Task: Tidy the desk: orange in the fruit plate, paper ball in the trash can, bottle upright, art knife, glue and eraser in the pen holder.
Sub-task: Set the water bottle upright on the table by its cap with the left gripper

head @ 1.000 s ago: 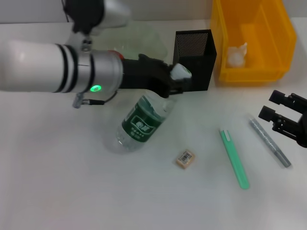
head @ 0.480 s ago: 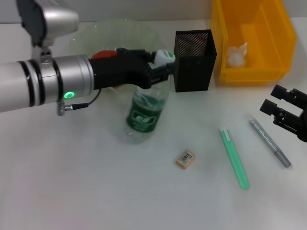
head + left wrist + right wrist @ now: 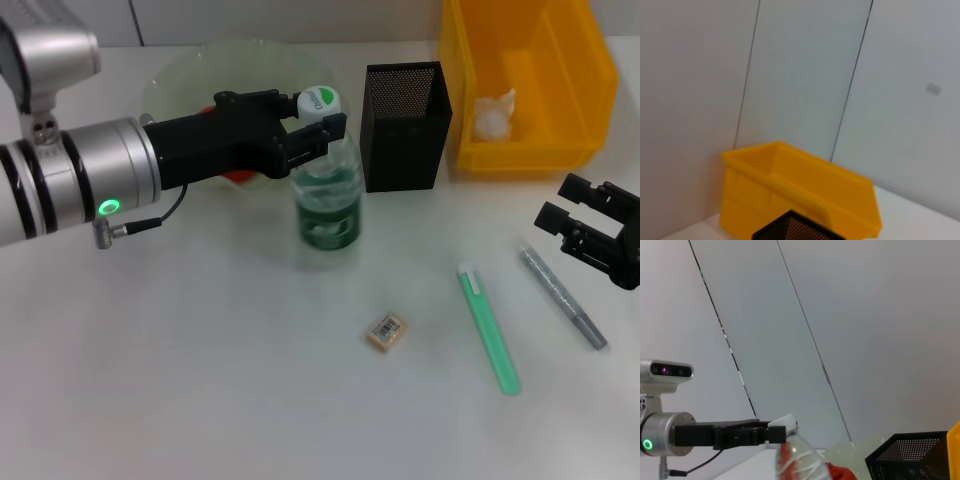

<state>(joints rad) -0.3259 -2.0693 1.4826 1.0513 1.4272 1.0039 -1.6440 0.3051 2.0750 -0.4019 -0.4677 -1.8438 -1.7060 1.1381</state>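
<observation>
While the left gripper (image 3: 318, 140) pinches the near-upright bottle (image 3: 327, 200) at its neck, releasing too soon could topple it; right gripper (image 3: 600, 238) spread.

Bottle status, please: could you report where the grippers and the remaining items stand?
Left gripper shut on bottle neck, bottle nearly upright beside pen holder. Right gripper open, idle. Eraser loose on desk.

The bottle (image 3: 327, 195) is clear glossy plastic with a dark green label and a smooth white cap. The pen holder (image 3: 403, 125) is matt black metal mesh, the trash can (image 3: 530, 80) smooth yellow plastic, the fruit plate (image 3: 240, 70) translucent pale-green glass. The bench (image 3: 200, 380) looks matt white.
</observation>
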